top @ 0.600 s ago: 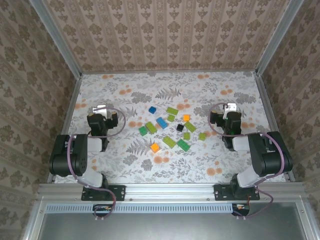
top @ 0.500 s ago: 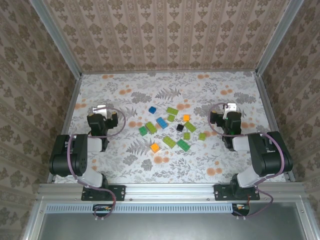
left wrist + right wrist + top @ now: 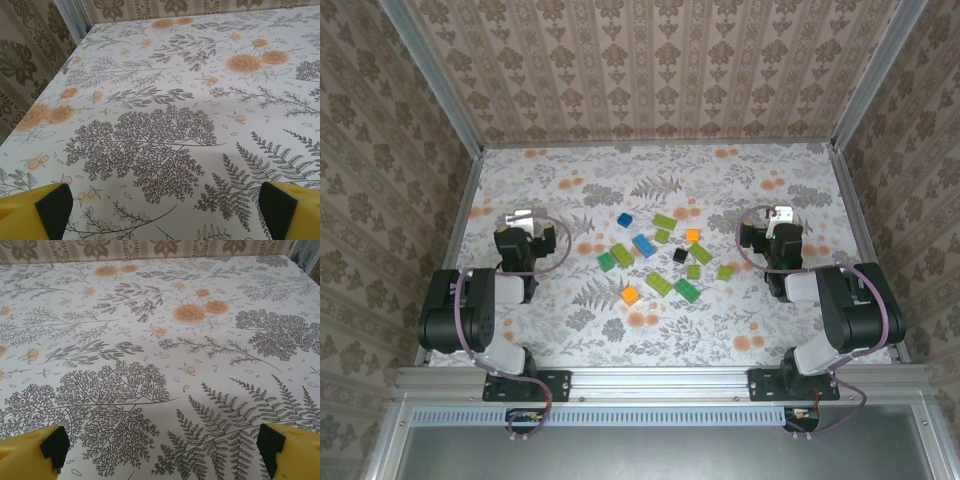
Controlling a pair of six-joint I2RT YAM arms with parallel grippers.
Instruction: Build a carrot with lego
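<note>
Lego: loose bricks [image 3: 658,284] lie scattered and unjoined at mid-table on the floral tablecloth [image 3: 720,190].
Landmark: a single black brick [image 3: 680,255] sits near the middle of the scatter.
Colours: two blue bricks [image 3: 643,245] lie left of and beyond the black brick. One orange brick [image 3: 692,236] lies just beyond it, and a second orange brick [image 3: 629,295] lies nearer the arms and to its left. Light and dark green pieces ring it on all sides.
Left gripper [image 3: 520,218]: rests low over the cloth, well left of the black brick and clear of every piece. Its jaws are spread wide and empty, and in the wrist view its yellow fingertips [image 3: 55,205] frame only printed ferns.
Right gripper [image 3: 781,215]: sits well right of the black brick, apart from the nearest green piece. Its jaws also gape with nothing between them, and its black pads [image 3: 272,442] flank bare patterned cloth.
</note>
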